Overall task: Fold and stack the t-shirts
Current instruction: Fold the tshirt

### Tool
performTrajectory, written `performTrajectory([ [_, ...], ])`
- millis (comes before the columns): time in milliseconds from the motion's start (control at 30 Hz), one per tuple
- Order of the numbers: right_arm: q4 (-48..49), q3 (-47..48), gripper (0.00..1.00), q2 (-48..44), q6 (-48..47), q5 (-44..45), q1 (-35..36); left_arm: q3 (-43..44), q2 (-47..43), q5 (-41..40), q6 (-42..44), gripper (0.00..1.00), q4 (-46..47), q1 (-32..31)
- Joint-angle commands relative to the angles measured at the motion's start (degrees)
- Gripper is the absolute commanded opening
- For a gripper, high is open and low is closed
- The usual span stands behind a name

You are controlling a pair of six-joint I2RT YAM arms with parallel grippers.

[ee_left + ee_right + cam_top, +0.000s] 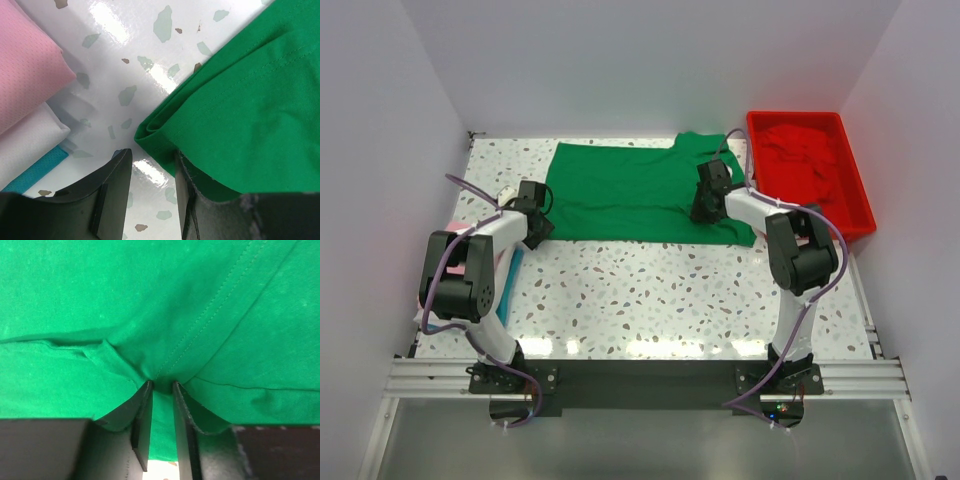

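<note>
From above, I am seeing the green t-shirt [620, 190] lying spread flat across the far middle of the table [650, 300]. The red t-shirt [805, 150] is sitting bunched in the red tray [868, 215] at the far right. That view is hiding the fingertips, so I am leaning on the wrist cameras.

The right gripper [162, 385] is pressing down on the right part of the green t-shirt. Its jaws are nearly together and are pinching a pucker of cloth, with creases running into the tips.

The left gripper [152, 155] is sitting at the shirt's near left corner. Its jaws are standing apart and bare table is showing between them. The doubled hem is lying against the right finger [186, 175], and nothing is clamped.

This left wrist camera is best showing me the stack just to the left. The folded pink t-shirt [25, 65] is lying there over a white cloth [30, 140] and a teal cloth [35, 170], apart from the green hem.
</note>
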Motion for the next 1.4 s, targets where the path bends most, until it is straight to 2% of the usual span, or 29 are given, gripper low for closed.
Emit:
performTrajectory([
  [0, 2.23, 0.41, 0.24, 0.33, 0.43, 1.82, 0.05, -0.62, 0.03, -0.42, 0.07, 0.44, 1.01, 0.48],
  [100, 2.32, 0.50, 0.20, 0.59, 0.43, 1.82, 0.14, -0.71, 0.03, -0.68, 0.07, 0.44, 0.92, 0.48],
  [367, 1.53, 2.96, 0.00, 1.21, -0.01, 2.17, 0.05, -0.71, 0.03, -0.60, 0.07, 0.44, 0.92, 0.48],
  [867, -2.52, 10.96, 0.00, 3.40, -2.56, 4.28, 0.05, -1.06, 0.38, -0.69, 0.07, 0.44, 1.10, 0.57],
  [1367, -10.52, 31.08, 0.00, 15.61, -11.34, 4.55, 0.14, -0.62, 1.26, 0.02, -0.02, 0.43, 1.27, 0.57],
])
